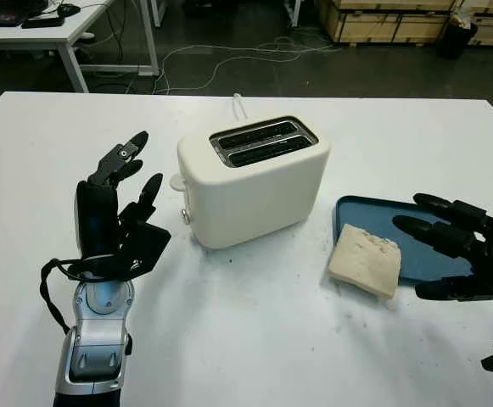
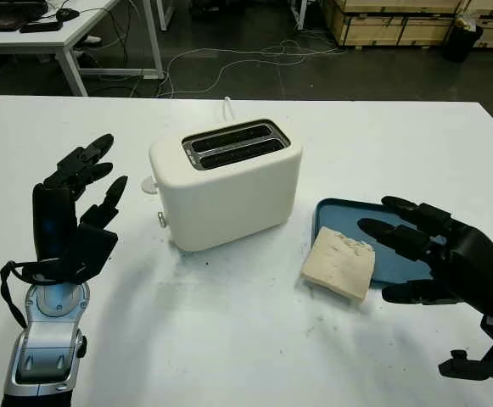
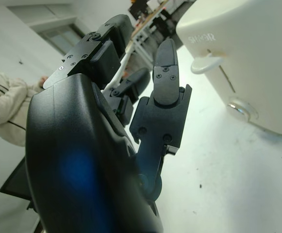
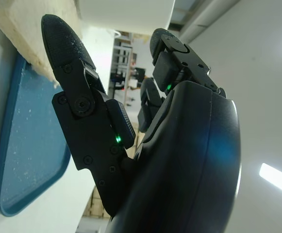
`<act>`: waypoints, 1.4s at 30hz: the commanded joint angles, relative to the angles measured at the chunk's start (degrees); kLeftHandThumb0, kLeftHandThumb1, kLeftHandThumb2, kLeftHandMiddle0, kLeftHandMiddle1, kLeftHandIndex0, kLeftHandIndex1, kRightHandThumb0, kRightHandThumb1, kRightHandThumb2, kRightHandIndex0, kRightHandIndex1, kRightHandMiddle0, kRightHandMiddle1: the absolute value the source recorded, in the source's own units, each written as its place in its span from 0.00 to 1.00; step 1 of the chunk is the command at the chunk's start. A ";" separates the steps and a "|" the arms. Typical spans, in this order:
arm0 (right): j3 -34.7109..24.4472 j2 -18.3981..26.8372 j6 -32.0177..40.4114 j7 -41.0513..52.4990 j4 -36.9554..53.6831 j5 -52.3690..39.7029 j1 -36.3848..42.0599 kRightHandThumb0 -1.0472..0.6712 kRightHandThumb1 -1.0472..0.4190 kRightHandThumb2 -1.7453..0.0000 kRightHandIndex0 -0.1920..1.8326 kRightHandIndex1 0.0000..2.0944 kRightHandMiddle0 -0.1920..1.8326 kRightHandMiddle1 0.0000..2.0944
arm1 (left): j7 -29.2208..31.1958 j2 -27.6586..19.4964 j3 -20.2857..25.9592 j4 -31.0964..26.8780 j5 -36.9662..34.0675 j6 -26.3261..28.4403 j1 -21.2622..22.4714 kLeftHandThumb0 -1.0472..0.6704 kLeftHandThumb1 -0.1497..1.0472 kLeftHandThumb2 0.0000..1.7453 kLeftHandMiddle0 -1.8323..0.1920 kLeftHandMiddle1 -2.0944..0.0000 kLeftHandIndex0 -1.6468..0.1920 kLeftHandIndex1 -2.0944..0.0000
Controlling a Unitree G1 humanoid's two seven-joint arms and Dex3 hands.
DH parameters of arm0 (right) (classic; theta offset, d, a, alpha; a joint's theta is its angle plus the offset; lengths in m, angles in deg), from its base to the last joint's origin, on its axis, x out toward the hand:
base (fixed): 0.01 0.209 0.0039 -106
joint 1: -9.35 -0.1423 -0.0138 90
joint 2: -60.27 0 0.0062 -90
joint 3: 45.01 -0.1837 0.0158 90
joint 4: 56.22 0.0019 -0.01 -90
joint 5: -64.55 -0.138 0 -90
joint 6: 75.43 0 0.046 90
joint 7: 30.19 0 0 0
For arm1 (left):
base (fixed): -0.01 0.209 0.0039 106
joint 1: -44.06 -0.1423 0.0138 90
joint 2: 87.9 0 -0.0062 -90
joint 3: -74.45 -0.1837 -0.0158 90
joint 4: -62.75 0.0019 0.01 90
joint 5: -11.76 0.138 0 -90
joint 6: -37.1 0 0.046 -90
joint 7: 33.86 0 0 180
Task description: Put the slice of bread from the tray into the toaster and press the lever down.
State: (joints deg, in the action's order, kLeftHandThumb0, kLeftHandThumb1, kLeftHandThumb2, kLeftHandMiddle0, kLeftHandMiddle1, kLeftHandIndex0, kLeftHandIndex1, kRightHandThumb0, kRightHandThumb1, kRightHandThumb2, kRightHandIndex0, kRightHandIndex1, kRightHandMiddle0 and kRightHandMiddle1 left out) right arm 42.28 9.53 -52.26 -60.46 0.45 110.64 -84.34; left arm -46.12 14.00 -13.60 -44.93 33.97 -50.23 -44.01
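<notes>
Left eye view: the right hand (image 1: 462,246) hovers open, holding nothing, above the blue tray (image 1: 356,212). Just beside its fingertips, the bread slice (image 1: 365,259) overhangs the tray's edge. The toaster (image 1: 254,178) stands between it and the open left hand (image 1: 119,212), bare table around.

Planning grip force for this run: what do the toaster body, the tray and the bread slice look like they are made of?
Toaster: likely matte cream plastic or painted metal, with smooth rounded corners and a soft sheen; slot rims look like shiny metal. Tray: probably rigid blue plastic, uniform colour with a thin raised rim. Bread slice: pale, porous, rough-edged; real bread or foam, cannot tell.
</notes>
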 commanded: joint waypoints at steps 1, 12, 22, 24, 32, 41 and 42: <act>0.61 0.04 -0.47 0.02 0.46 -0.02 0.04 0.12 0.15 1.00 0.27 0.00 0.31 0.00 | -0.16 -0.28 0.14 -0.65 0.72 0.76 0.65 0.35 0.89 0.17 0.66 0.71 0.54 0.99; 3.11 -0.48 0.34 2.87 -1.15 -1.18 0.43 0.13 0.17 1.00 0.26 0.00 0.31 0.00 | -0.40 -0.31 0.28 -0.76 0.39 0.02 0.75 0.36 0.89 0.17 0.65 0.71 0.54 0.99; 5.34 -1.52 1.63 0.11 -4.22 0.64 0.58 0.14 0.17 0.99 0.27 0.01 0.31 0.00 | -0.25 -0.41 0.33 -0.85 0.00 -0.49 0.58 0.37 0.89 0.16 0.65 0.71 0.54 0.99; 5.77 -1.65 2.12 -0.84 -4.55 1.03 0.55 0.14 0.17 0.99 0.27 0.00 0.31 0.00 | -0.31 -0.44 0.33 -0.77 0.05 -0.54 0.57 0.37 0.89 0.16 0.65 0.71 0.53 0.99; 8.02 -1.91 4.85 -4.32 -5.65 2.71 0.41 0.17 0.16 1.00 0.28 0.01 0.32 0.00 | 0.12 -0.47 0.40 -1.00 -0.36 -0.38 0.48 0.36 0.89 0.16 0.66 0.71 0.54 0.99; 10.81 -1.98 5.99 -9.19 -6.81 4.42 -0.68 0.21 0.18 0.99 0.30 0.00 0.33 0.00 | 0.42 -0.23 0.45 -1.50 -0.73 0.14 0.52 0.36 0.89 0.16 0.66 0.71 0.54 1.00; 11.10 -2.06 5.98 -9.41 -7.08 4.37 -0.81 0.21 0.18 0.99 0.30 0.00 0.33 0.00 | 0.44 -0.23 0.46 -1.50 -0.73 0.15 0.52 0.36 0.89 0.16 0.66 0.71 0.54 1.00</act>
State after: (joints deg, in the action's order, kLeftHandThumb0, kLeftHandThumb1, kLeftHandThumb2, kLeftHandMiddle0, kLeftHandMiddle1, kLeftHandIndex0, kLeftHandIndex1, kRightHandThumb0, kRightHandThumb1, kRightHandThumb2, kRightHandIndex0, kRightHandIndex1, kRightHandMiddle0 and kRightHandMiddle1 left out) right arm 52.85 8.06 -46.84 -68.82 -6.24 114.66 -84.45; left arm -45.88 13.99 -13.44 -45.79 33.51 -49.99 -44.00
